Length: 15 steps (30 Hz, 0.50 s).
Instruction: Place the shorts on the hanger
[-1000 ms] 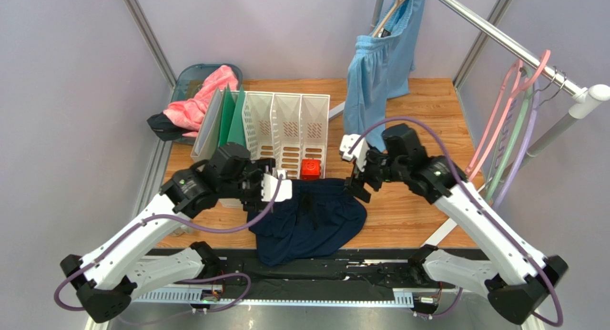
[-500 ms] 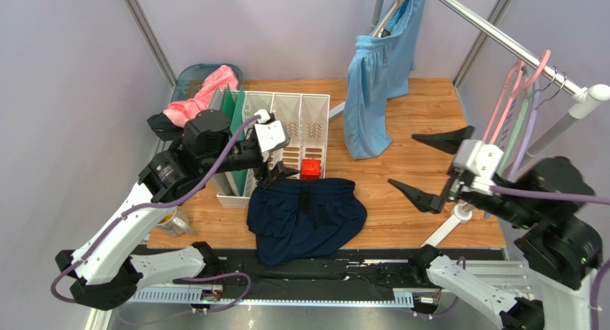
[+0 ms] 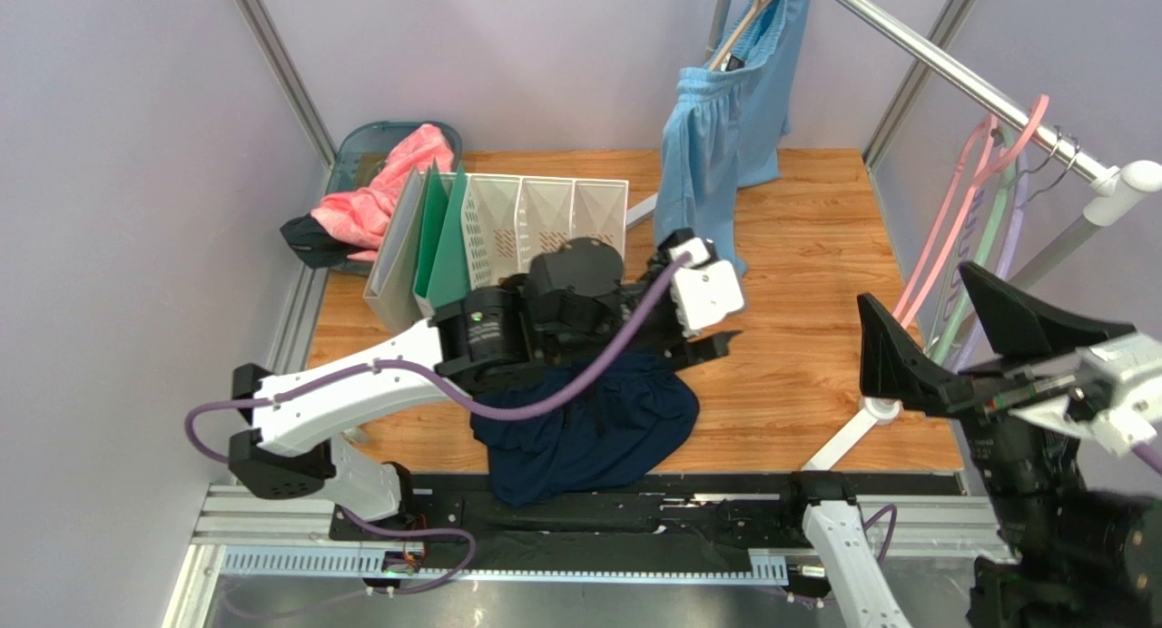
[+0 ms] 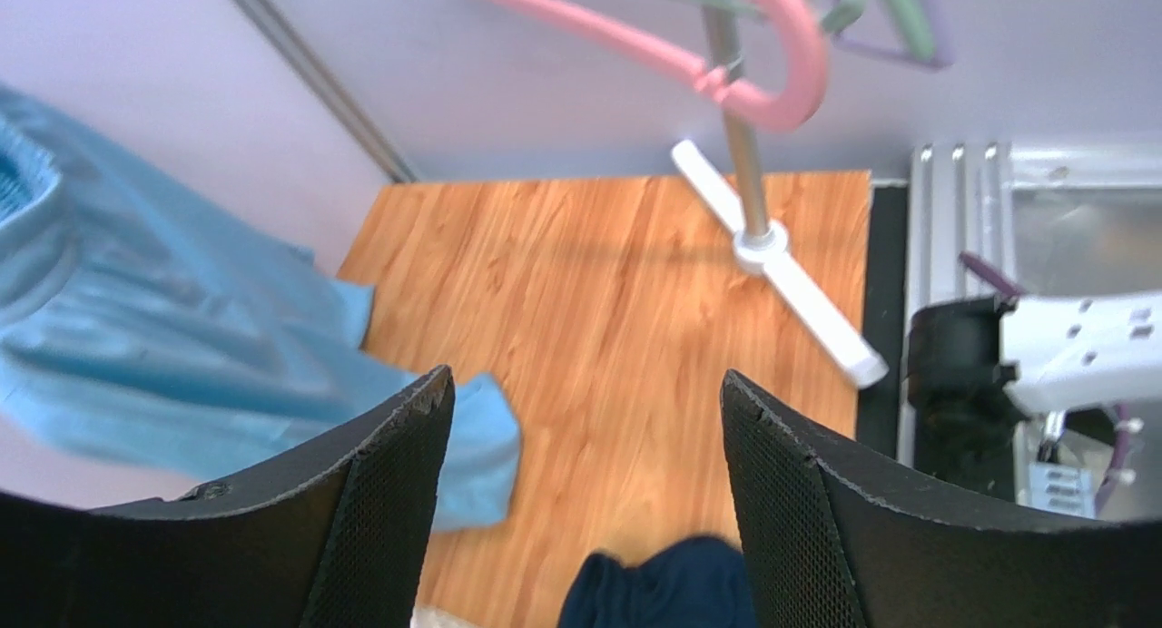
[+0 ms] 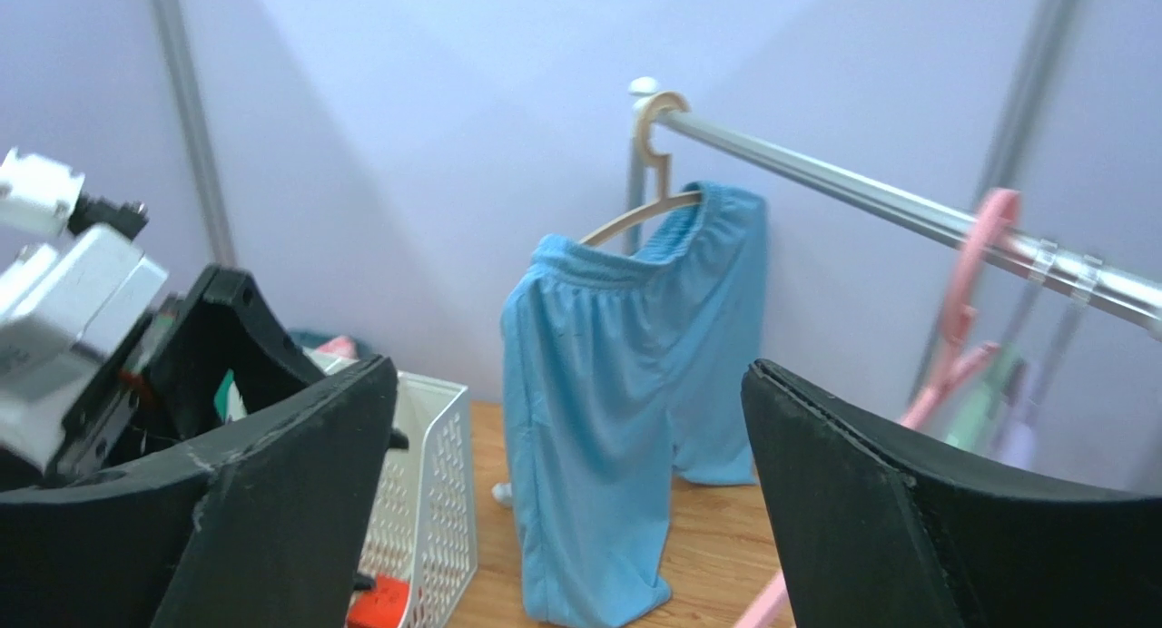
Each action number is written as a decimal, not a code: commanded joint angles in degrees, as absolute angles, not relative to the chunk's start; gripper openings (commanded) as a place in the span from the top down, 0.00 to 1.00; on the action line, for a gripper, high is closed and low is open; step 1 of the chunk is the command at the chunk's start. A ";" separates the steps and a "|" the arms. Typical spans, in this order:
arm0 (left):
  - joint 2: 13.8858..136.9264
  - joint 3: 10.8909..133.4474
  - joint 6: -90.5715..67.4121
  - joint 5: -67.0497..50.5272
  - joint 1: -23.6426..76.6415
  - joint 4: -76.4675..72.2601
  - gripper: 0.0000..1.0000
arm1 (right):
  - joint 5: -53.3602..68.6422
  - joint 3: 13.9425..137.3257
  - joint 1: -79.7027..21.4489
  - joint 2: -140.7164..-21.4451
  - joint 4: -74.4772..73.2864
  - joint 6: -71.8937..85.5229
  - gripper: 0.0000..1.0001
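The navy shorts (image 3: 587, 431) lie crumpled on the wooden table near its front edge; one edge shows at the bottom of the left wrist view (image 4: 668, 587). The pink hanger (image 3: 975, 199) hangs on the rail at the right and also shows in the left wrist view (image 4: 655, 50) and the right wrist view (image 5: 975, 267). My left gripper (image 3: 716, 331) is open and empty, high above the shorts' far right edge, pointing at the rail stand (image 4: 584, 383). My right gripper (image 3: 917, 291) is open and empty, raised high beside the hangers (image 5: 570, 370).
Light blue shorts (image 3: 723, 125) hang on a beige hanger from the rail (image 3: 955, 77). A white file rack (image 3: 546, 227) stands at the back left, beside a basket with pink cloth (image 3: 382, 186). Green and lilac hangers (image 3: 993, 247) hang by the pink one. The rail's foot (image 3: 859, 417) rests on the table.
My left arm swung from the rack to the right, across the shorts. My right gripper rose higher and nearer the camera, by the hangers. Both stayed open; the shorts have not moved.
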State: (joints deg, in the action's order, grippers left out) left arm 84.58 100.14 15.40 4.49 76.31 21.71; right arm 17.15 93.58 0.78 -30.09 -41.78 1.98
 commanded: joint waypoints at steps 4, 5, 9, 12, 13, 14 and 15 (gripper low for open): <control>94.47 112.73 9.93 15.45 84.63 12.49 0.24 | 9.06 90.27 15.81 -22.95 -43.15 18.62 0.00; 97.79 114.68 9.58 17.56 85.25 12.74 0.24 | 6.88 89.92 17.30 -21.63 -45.16 20.90 0.00; 104.40 122.24 8.26 19.42 86.92 10.82 0.25 | 2.65 89.12 22.93 -19.16 -48.51 22.41 0.00; 109.24 125.59 8.70 21.70 87.01 10.11 0.26 | -2.71 90.35 23.90 -19.77 -49.48 21.97 0.00; 110.12 126.55 8.96 21.97 87.01 9.85 0.26 | -3.86 91.22 23.99 -20.04 -49.48 21.62 0.00; 111.35 126.48 8.88 22.49 86.92 9.06 0.26 | -6.39 91.67 23.99 -20.56 -49.48 21.45 0.00; 111.79 126.39 9.14 23.28 86.92 7.75 0.26 | -7.46 92.19 23.91 -21.78 -49.57 21.01 0.00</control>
State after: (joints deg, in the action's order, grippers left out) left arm 108.71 123.92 9.72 19.22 86.67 12.05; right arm 0.27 90.11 23.38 -19.35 -48.25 19.70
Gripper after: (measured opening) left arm 0.740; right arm 0.998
